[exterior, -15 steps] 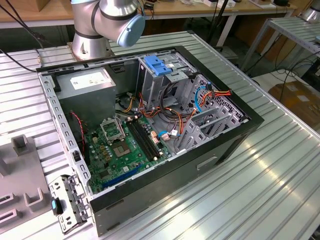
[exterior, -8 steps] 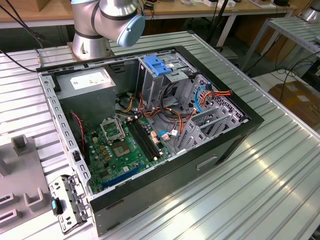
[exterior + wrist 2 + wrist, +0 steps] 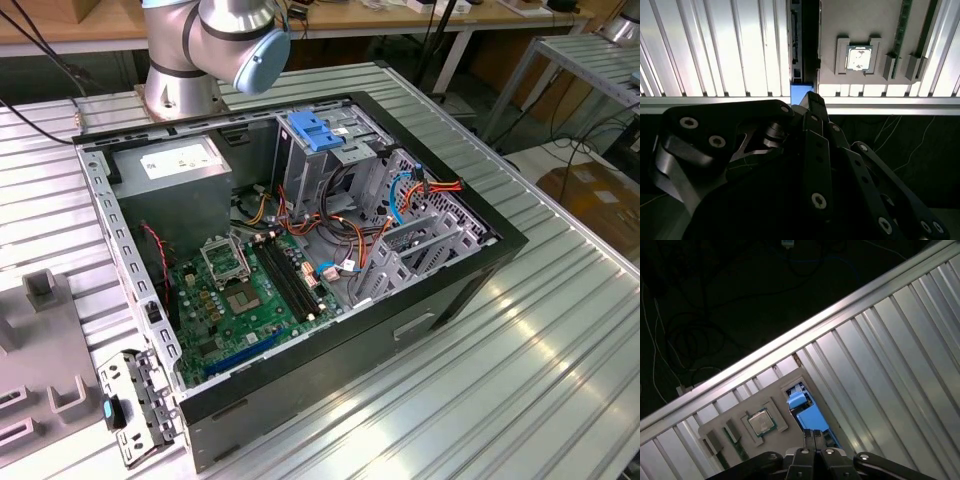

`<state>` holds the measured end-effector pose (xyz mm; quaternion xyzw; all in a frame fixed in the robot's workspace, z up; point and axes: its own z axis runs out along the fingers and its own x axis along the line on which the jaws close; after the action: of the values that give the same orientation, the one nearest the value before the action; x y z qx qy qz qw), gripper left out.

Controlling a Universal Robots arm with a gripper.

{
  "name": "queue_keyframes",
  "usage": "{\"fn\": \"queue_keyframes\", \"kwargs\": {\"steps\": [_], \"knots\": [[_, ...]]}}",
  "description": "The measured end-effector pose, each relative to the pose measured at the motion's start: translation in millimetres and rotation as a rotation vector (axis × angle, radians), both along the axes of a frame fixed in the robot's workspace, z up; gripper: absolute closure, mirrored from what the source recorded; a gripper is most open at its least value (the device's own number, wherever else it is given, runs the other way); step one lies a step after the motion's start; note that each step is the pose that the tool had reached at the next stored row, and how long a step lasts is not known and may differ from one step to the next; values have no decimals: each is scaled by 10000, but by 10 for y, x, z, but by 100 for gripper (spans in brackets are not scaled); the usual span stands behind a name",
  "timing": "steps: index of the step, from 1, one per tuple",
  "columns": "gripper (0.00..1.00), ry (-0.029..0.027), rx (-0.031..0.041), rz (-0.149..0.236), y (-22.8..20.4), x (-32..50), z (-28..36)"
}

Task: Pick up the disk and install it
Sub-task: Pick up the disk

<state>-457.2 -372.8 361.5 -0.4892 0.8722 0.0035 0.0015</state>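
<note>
The disk [image 3: 810, 417], its blue carrier bracket showing, sits in a slot of the grey tray [image 3: 771, 399] on the ribbed table [image 3: 880, 365].

Blue-framed disk [image 3: 812, 421], silver ribbed table [image 3: 880, 365]

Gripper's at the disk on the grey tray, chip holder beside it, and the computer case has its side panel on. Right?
No: the computer case is open, its motherboard exposed in the exterior view. The rest holds: in both wrist views the gripper is at the disk on the grey tray, with the chip holder beside it.
</note>
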Motion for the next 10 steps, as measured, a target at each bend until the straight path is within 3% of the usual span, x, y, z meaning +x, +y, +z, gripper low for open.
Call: {"fn": "queue_keyframes", "kwargs": {"steps": [4, 10], "knots": [[89, 0, -2, 245, 0, -1, 0], [89, -29, -12, 1485, 0, 0, -5]]}}
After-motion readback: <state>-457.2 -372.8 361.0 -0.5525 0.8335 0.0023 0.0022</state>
